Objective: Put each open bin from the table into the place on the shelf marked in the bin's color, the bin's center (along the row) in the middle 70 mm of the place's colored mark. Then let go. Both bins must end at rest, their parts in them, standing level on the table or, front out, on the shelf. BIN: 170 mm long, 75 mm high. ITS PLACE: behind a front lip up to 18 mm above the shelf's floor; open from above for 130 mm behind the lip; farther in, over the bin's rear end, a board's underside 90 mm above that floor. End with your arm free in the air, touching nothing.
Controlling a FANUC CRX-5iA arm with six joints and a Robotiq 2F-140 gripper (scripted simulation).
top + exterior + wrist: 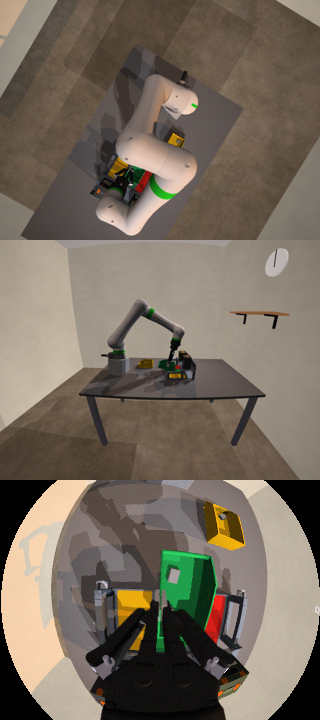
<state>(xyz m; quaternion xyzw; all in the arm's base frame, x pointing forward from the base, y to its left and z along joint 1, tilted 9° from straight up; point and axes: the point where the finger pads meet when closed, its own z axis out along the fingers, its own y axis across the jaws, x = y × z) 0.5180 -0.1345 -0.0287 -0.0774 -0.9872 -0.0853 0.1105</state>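
Observation:
My gripper (159,596) (169,361) (126,178) is shut on the side wall of the green bin (187,587) (163,364) (138,171). The bin hangs at the front of the small dark shelf (192,369) (236,610), between the shelf's yellow mark (130,607) (175,375) (119,165) and its red mark (215,616) (177,367) (144,180). It looks tilted, its front end out over the table. A small grey part lies inside it. The yellow bin (224,524) (145,363) (176,140) stands level on the table, farther back toward the robot base, with a part in it.
The robot's grey base block (118,366) stands at the table's left back. Dark boxes with orange tops (184,357) sit on the shelf's upper board. My arm hides much of the shelf in the overhead view.

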